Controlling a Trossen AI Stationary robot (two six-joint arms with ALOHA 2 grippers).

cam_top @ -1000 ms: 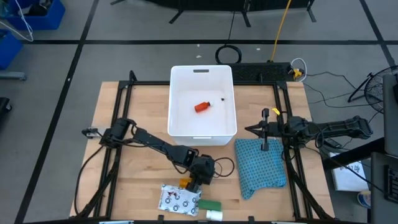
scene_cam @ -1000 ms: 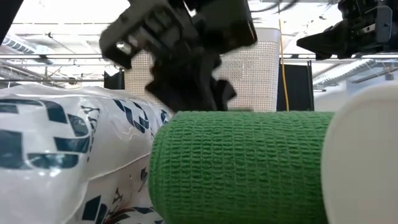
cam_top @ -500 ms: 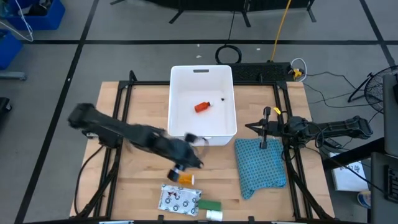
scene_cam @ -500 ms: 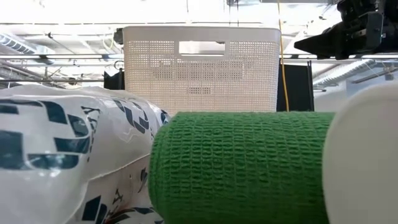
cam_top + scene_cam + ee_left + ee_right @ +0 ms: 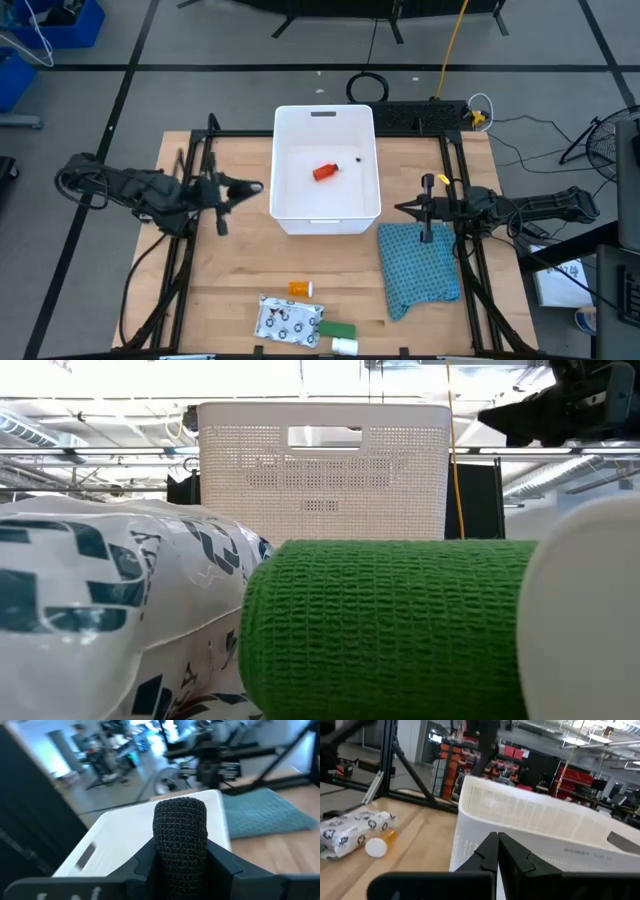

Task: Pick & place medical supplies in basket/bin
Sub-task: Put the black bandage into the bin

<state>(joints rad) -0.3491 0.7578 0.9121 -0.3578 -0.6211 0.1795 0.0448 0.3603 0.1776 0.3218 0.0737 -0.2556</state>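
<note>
Tube in bin; bottle, packet near front edge; cloth right.

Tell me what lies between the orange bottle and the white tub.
Only bare wooden table lies between the orange bottle and the white tub, as the high view shows.

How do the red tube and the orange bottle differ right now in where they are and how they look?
The red tube lies inside the white basket; the orange bottle lies outside it on the wooden table, next to the printed packet. The tube is red-orange throughout; the bottle has a white cap. Both lie on their sides, and neither is held by a gripper.
</note>
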